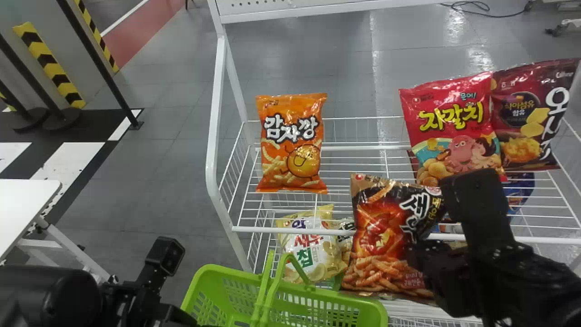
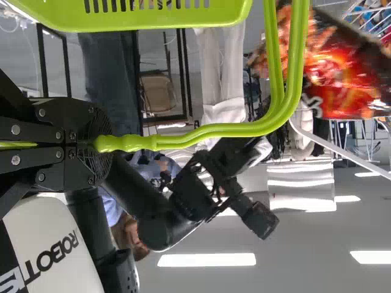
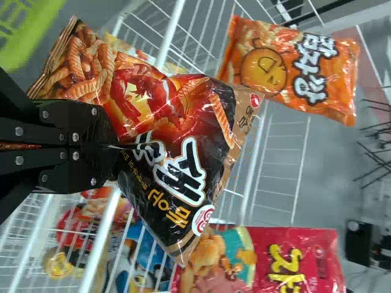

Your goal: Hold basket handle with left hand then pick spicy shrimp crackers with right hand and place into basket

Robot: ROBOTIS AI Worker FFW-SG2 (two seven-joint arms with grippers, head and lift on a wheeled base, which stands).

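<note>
Pinching the spicy shrimp crackers (image 1: 381, 240) along one side, the right gripper (image 1: 420, 252) is holding them near the basket's (image 1: 363, 304) far edge; the left gripper (image 1: 179, 315) is clamping the basket handle (image 1: 271, 290).

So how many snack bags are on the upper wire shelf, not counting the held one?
3 in sight: an orange bag on the left, a red bag toward the right and a maroon bag beside it. More may hide behind them.

Head view: faces forward and down across the rack's front edge (image 1: 254, 229). Left wrist view: close at the basket handle (image 2: 232, 129), facing ceiling lights (image 2: 206, 259). Right wrist view: faces the rack closely; shares the orange bag (image 1: 292, 143) with the head view.
</note>
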